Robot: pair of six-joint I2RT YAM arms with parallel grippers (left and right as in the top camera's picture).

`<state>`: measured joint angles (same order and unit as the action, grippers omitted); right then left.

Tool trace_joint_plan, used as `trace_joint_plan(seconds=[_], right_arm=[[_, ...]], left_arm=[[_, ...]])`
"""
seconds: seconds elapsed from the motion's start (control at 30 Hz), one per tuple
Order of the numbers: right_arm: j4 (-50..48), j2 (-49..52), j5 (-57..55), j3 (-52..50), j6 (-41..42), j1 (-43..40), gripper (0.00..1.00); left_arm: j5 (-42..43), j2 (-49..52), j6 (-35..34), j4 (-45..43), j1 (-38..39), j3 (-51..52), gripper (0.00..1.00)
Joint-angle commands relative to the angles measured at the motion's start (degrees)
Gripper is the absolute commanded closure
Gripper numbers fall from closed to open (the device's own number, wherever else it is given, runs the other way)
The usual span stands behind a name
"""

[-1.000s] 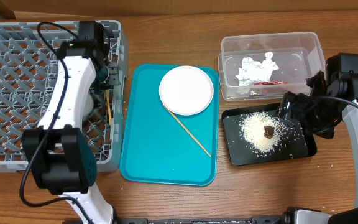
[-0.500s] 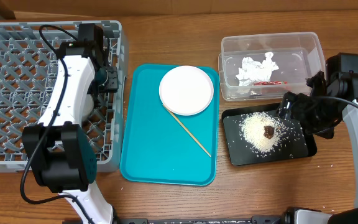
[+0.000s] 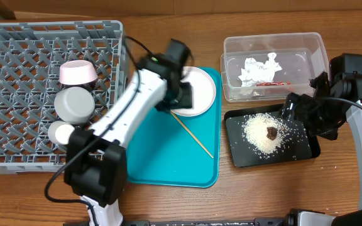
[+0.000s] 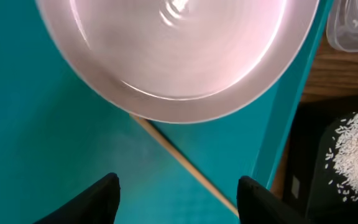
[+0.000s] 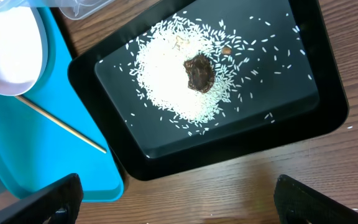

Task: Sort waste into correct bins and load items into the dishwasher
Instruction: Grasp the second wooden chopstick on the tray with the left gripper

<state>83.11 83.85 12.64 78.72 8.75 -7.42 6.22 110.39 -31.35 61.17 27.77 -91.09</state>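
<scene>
My left gripper [image 3: 176, 100] hangs open over the teal tray, just off the rim of the round white plate [image 3: 192, 88]. In the left wrist view the plate [image 4: 179, 56] fills the top. One wooden chopstick [image 4: 185, 168] runs from under the plate toward the right finger [image 4: 257, 200], and the left gripper [image 4: 178, 200] holds nothing. The dishwasher rack [image 3: 17, 37] holds a pink bowl [image 3: 77, 72], a whitish bowl [image 3: 74, 104] and a small cup [image 3: 61, 133]. My right gripper [image 5: 179, 205] is open over the right side of the black tray [image 5: 328, 118] of rice [image 5: 173, 81] and a brown lump [image 5: 199, 72].
The clear tub [image 3: 313, 44] at the back right holds a crumpled napkin [image 3: 259, 68] and a red-and-white wrapper [image 3: 269, 82]. The teal tray [image 3: 156, 157] lies between the rack and the two bins. The right arm [image 3: 351, 88] sits at the table's right edge.
My left arm swung right, from the rack's right edge to over the teal tray by the plate, and its jaws opened. The bowls and cup in the rack are now uncovered. The right arm stayed put.
</scene>
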Motion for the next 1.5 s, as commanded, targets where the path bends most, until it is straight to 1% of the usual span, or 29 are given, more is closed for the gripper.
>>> trace_joint_plan(seconds=[0.0,0.07,0.13,0.27,0.37,0.43,0.57,0.6,0.63,0.67,0.73,0.8,0.87,0.9,0.93,1.03,1.13,1.17,1.3,1.47], right_arm=[[-0.26,-0.48,-0.22,0.74,-0.26,-0.04,0.0],[-0.26,-0.48,-0.22,0.74,-0.26,-0.04,0.0],[-0.28,-0.48,-0.2,0.74,-0.26,-0.04,0.0],[-0.24,-0.48,-0.2,0.74,-0.26,-0.04,0.0],[-0.22,-0.48,-0.2,0.74,-0.26,-0.04,0.0],[-0.24,-0.48,-0.2,0.74,-0.26,-0.04,0.0],[-0.22,-0.48,-0.2,0.74,-0.26,-0.04,0.0],[-0.22,-0.48,-0.2,0.74,-0.26,-0.04,0.0],[-0.22,-0.48,-0.2,0.74,-0.26,-0.04,0.0],[-0.22,-0.48,-0.2,0.74,-0.26,-0.04,0.0],[-0.24,-0.48,-0.2,0.74,-0.26,-0.04,0.0],[-0.22,-0.48,-0.2,0.74,-0.26,-0.04,0.0],[-0.2,-0.48,-0.2,0.74,-0.26,-0.04,0.0],[-0.2,-0.48,-0.2,0.74,-0.26,-0.04,0.0],[-0.22,-0.48,-0.2,0.74,-0.26,-0.04,0.0],[-0.24,-0.48,-0.2,0.74,-0.26,-0.04,0.0],[-0.24,-0.48,-0.2,0.74,-0.26,-0.04,0.0],[-0.22,-0.48,-0.2,0.74,-0.26,-0.04,0.0],[-0.22,-0.48,-0.2,0.74,-0.26,-0.04,0.0],[-0.17,-0.48,-0.22,0.74,-0.26,-0.04,0.0]], left_arm=[[-1.01,0.61,-12.63,-1.42,4.31,3.69,0.37],[-1.07,1.51,-17.66,-1.92,6.21,5.2,0.37],[-1.07,2.32,-20.02,-3.02,7.43,6.21,0.35],[-1.03,2.93,-20.24,-6.23,8.35,8.68,0.36],[-1.11,3.04,-22.36,-8.37,8.37,11.82,0.38],[-1.09,3.08,-24.06,-10.86,8.37,14.27,0.38],[-1.31,3.1,-24.2,-13.4,8.26,17.14,0.39],[-1.64,3.1,-24.2,-13.46,8.24,17.38,0.42],[-2.27,3.1,-24.2,-13.44,8.26,17.68,0.49],[-2.36,3.1,-24.2,-13.42,8.24,17.84,0.53],[-2.34,3.1,-24.2,-13.22,8.26,17.9,0.57],[-2.38,3.1,-24.2,-13.11,8.24,17.9,0.64],[-2.6,3.1,-24.2,-12.98,8.24,17.9,0.74],[-3.15,3.1,-24.35,-12.7,8.26,17.9,0.82],[-3.69,3.1,-24.96,-12.28,8.24,17.9,0.85],[-5.42,3.1,-26.14,-10.93,8.0,17.9,0.89],[-5.31,3.1,-27.45,-9.97,6.69,17.9,0.91],[-5.16,3.1,-27.43,-9.73,6.05,17.9,0.95],[-5.2,3.08,-27.26,-8.26,3.58,17.88,0.96],[-5.2,1.62,-22.56,-7.28,-0.81,17.68,0.96]])
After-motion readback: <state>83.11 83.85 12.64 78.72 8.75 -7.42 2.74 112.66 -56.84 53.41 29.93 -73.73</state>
